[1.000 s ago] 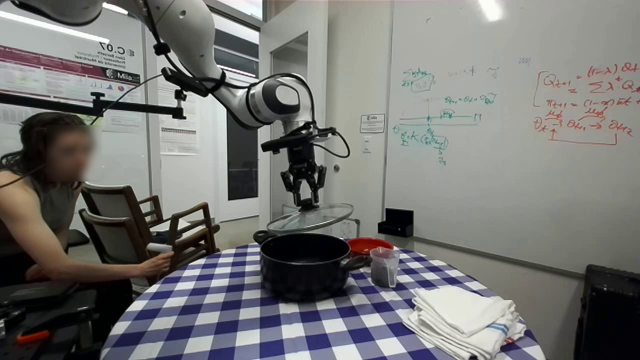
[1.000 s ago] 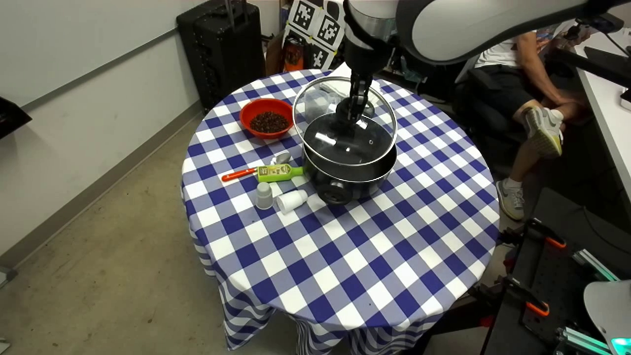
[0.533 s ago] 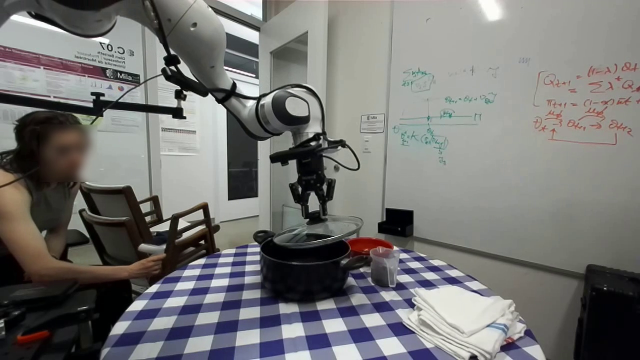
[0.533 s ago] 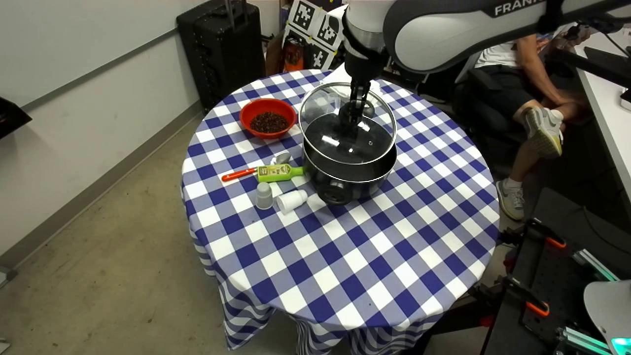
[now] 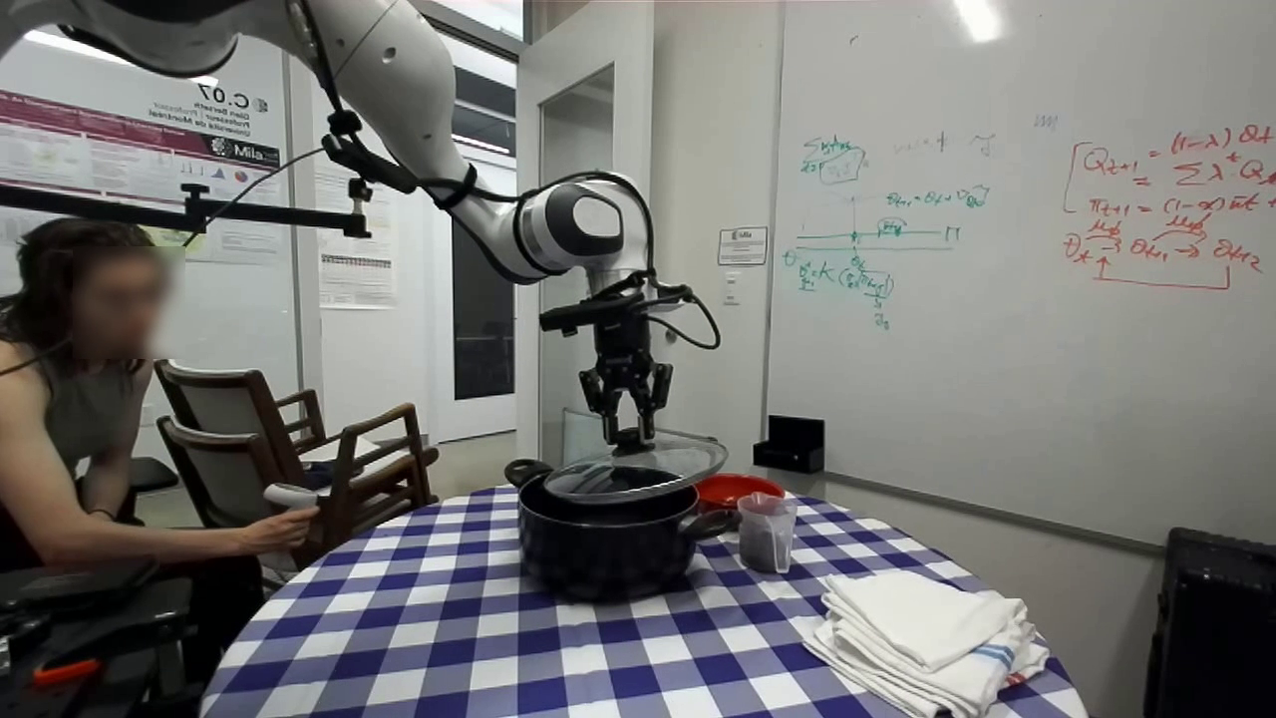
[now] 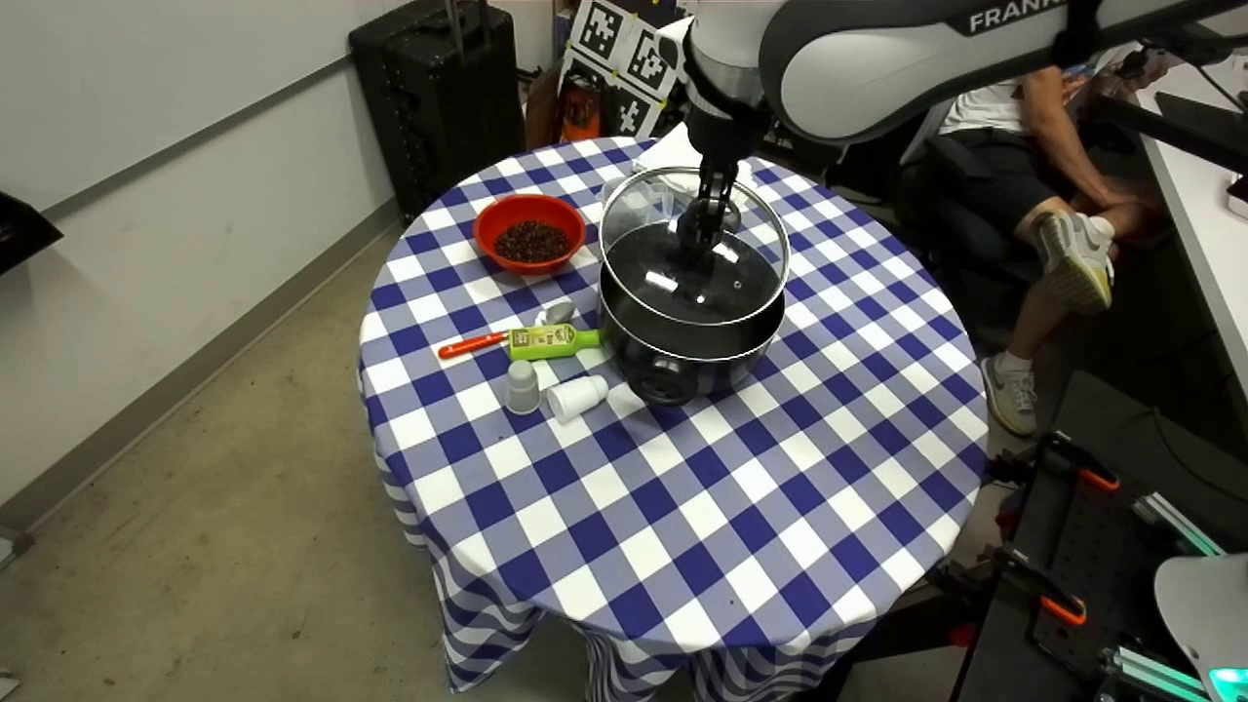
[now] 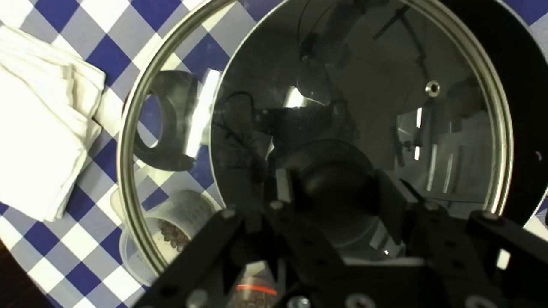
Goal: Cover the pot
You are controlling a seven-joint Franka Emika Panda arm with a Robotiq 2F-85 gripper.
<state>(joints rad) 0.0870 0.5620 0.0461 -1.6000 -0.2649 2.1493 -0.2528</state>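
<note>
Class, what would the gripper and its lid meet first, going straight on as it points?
The gripper points down; the glass lid it holds would probably meet the black pot first, though whether they touch is unclear.

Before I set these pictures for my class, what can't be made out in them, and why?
What, if anything, lies in the pot: dark reflections on the glass lid mask it in the wrist view.
Knob in the pincer: dark and blurred in the wrist view.
Label print on the green bottle: too small in an exterior view.
End of the red writing: cut off by the right edge in an exterior view.
</note>
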